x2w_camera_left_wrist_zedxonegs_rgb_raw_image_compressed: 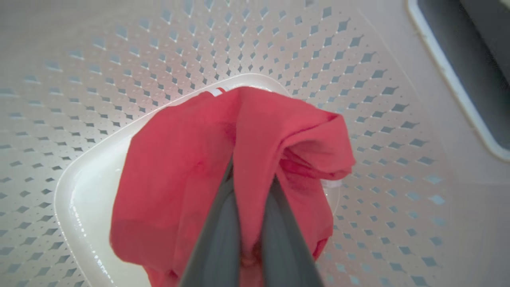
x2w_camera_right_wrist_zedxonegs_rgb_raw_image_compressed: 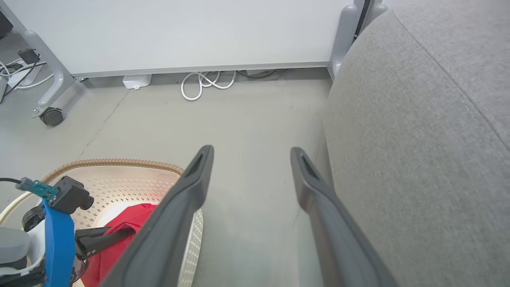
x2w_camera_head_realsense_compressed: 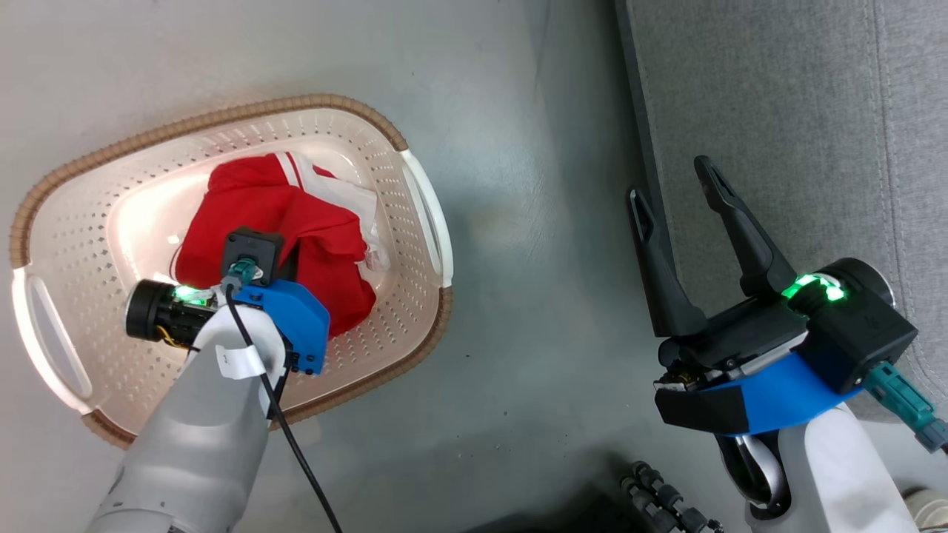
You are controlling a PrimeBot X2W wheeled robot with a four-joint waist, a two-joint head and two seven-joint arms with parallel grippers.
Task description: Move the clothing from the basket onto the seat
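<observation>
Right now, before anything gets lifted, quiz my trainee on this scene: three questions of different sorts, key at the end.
1. True or false: the right gripper is open, holds nothing and hangs near the edge of the seat.
2. Pick one. The left gripper is shut on: A) nothing; B) the clothing; C) the seat.
3. Fill in: the clothing lies inside the ____.

Key: 1 true; 2 B; 3 basket.
</observation>
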